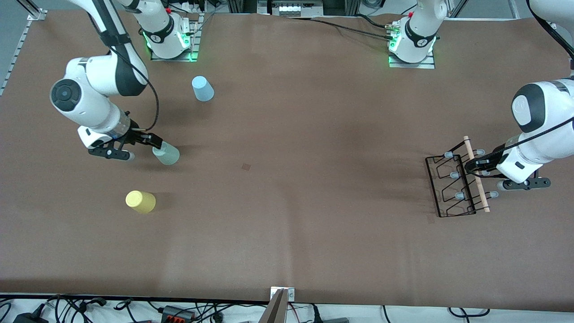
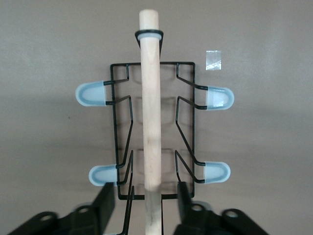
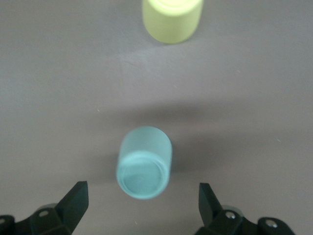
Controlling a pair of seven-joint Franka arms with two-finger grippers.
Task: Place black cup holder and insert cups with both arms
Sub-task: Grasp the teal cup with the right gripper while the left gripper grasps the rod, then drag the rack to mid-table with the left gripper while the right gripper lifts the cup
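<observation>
At right of the front frame, you have the left gripper (image 1: 476, 168) down at the black cup holder (image 1: 457, 184), which stands on the table at the left arm's end. Jaws half drawn in, one finger (image 2: 103, 205) either side of the wooden rod handle (image 2: 150, 122), gaps visible both sides in the left wrist view: not pinching yet, by my reading. The rod's long axis runs straight out from between the jaws, so the closing line crosses it squarely.

At left of the front frame, your right gripper (image 1: 142, 144) hovers well above the table, jaws spread wide, nothing held. The grey-green cup (image 1: 166, 154) stands mouth down just ahead of the fingers, centred between them in the right wrist view. The yellow cup (image 1: 141, 201) lies lower in frame; the light blue cup (image 1: 202, 88) is higher, near the right arm's base. Right arm is the nearer for all three.
</observation>
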